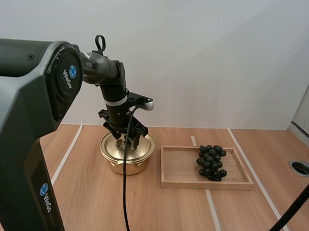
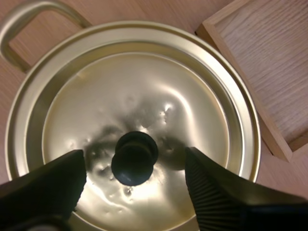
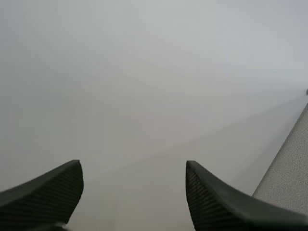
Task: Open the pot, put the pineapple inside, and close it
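Where tape [image 1: 68, 152] lines the table [image 1: 90, 204], pot [image 1: 122, 166] beside tray [image 1: 208, 185]

In the high view the left gripper [image 1: 130, 141] stands in front of the middle of the lid [image 1: 138, 148], so the knob [image 2: 134, 158] cannot be made out there. The lid hides the inside of the pot [image 1: 125, 164], and the bulk of the left arm [image 1: 21, 141] covers the near left part of the desk [image 1: 181, 207]. In the left wrist view the pot's near rim runs under the fingers [image 2: 43, 187] and off the picture's edge, its handle [image 2: 19, 24] is clipped, and the wooden tray [image 2: 255, 67] is cut down to one corner; the grapes [image 1: 210, 162] are out of view there.
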Controlling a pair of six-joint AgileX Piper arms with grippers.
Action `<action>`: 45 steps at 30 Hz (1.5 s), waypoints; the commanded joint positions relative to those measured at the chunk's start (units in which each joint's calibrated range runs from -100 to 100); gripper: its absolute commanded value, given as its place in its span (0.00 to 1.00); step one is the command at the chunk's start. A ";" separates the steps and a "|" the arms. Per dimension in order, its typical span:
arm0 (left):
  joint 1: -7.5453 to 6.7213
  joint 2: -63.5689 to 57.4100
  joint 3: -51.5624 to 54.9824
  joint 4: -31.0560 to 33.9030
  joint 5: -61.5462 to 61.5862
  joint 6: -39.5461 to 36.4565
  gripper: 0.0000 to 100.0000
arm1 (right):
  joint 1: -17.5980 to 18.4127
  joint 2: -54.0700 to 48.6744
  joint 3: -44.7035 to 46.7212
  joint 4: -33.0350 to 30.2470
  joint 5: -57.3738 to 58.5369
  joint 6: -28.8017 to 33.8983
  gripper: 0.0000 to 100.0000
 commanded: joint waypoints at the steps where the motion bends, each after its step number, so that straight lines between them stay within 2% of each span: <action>1: -0.17 -0.05 0.05 -0.76 0.41 -0.36 1.00 | -0.23 -0.51 -0.09 -0.73 0.11 -0.25 1.00; 6: -0.17 -0.05 0.05 -0.86 1.64 -0.05 1.00 | -0.23 -0.51 -0.09 -0.73 0.11 -0.25 1.00; 10: -0.17 -0.31 -0.51 -0.50 5.11 3.05 1.00 | -0.23 -0.51 -0.09 -0.73 0.11 -0.25 1.00; 17: -0.09 -6.49 -7.08 -0.52 5.31 2.89 1.00 | -0.23 -0.51 -0.09 -0.72 0.89 -0.25 1.00; 24: -0.09 -20.88 -11.90 -2.70 -6.88 -0.25 1.00 | -0.23 -0.51 -0.09 -0.56 2.19 -0.25 1.00; 29: -0.09 -30.82 -14.26 1.32 -7.32 1.23 1.00 | -0.23 -0.51 -0.09 -0.44 2.78 -0.25 1.00; 41: -0.09 -50.57 -15.14 3.31 -14.40 1.10 1.00 | -0.23 -0.65 -0.09 -0.44 3.67 -0.25 1.00; 45: -0.09 -54.68 -15.14 3.13 -25.92 -2.40 1.00 | -0.23 -0.65 -0.09 1.16 2.01 0.03 1.00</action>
